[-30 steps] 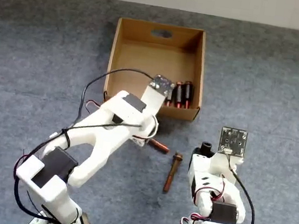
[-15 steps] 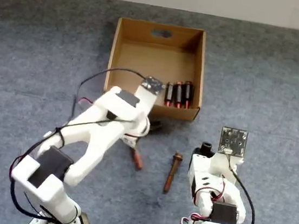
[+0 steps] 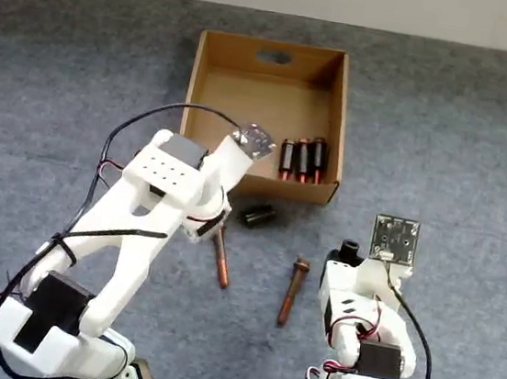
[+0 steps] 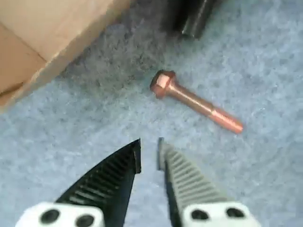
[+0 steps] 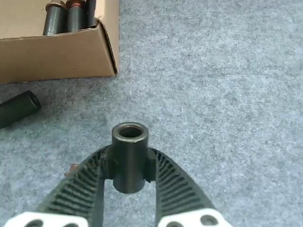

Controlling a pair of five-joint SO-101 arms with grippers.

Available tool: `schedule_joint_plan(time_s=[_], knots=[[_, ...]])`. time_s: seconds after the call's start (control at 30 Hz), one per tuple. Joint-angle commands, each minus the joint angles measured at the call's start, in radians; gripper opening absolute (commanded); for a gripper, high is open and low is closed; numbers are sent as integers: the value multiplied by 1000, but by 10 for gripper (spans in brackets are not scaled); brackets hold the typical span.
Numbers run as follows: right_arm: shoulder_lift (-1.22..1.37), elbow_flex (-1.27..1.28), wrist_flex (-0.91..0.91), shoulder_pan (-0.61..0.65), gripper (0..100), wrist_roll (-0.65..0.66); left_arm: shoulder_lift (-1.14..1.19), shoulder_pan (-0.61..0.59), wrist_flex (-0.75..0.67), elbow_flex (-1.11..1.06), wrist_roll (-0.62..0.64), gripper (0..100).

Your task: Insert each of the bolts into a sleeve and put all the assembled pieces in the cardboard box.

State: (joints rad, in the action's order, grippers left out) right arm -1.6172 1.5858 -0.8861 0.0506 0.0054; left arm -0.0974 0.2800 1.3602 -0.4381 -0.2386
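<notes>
Grey carpet [image 3: 482, 134] covers the table. Low over it is the left gripper [image 4: 149, 152], its jaws parted by only a narrow slit with nothing between them. Just ahead of the tips a copper bolt [image 4: 194, 101] lies flat, clear of both fingers. Its hex head points toward the cardboard box [image 4: 42, 47], whose corner shows off to one side of the jaws. Beyond the bolt lies a loose sleeve [image 4: 194, 16], black and cut off by the frame edge. In the high view the arm's own wrist hides these jaws.

The right gripper [image 5: 129, 158] is clamped on a black held sleeve [image 5: 129, 142], upright between the jaws with its open bore toward the wrist camera. Behind one jaw a sliver of copper peeks out, too little to identify there. The high view shows a second bolt [image 3: 293, 290] lying just beside this gripper. Three assembled pieces [image 3: 302, 158] lie side by side in the box corner nearest the right gripper. Their far ends are cropped in the right wrist view.
</notes>
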Motion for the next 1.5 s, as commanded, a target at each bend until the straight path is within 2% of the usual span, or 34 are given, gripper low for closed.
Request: schedule_joint_plan(time_s=[0.0,0.1,0.17,0.27,0.4,0.53,0.73,0.9,1.03,1.17,1.23,1.33,1.4,1.47], knots=[[-10,-10,4,-7,6,-5,-35,10,11,31,342,162],[-10,-10,4,-7,6,-5,-36,24,3,30,674,152],[-10,-10,4,-7,6,-5,-36,28,2,31,847,150],[-10,-10,4,-7,6,-5,-35,33,0,31,961,150],[-10,-8,4,-5,6,-5,-35,93,-57,12,961,150],[-10,-8,4,-5,6,-5,-35,136,-215,-93,968,150],[-10,-8,4,-5,6,-5,-35,122,-462,-275,968,150],[-10,-8,4,-5,6,-5,-35,88,-572,-349,968,150],[-10,-8,4,-5,6,-5,-36,59,-585,-355,970,139],[-10,-8,4,-5,6,-5,-36,61,-586,-355,970,0],[-10,-8,4,-5,6,-5,-36,64,-585,-357,965,27],[-10,-8,4,-5,6,-5,-44,59,-569,-360,961,6],[-10,-8,4,-5,6,-5,-47,58,-499,-346,911,8],[-10,-8,4,-5,6,-5,-47,58,-417,-298,776,9]])
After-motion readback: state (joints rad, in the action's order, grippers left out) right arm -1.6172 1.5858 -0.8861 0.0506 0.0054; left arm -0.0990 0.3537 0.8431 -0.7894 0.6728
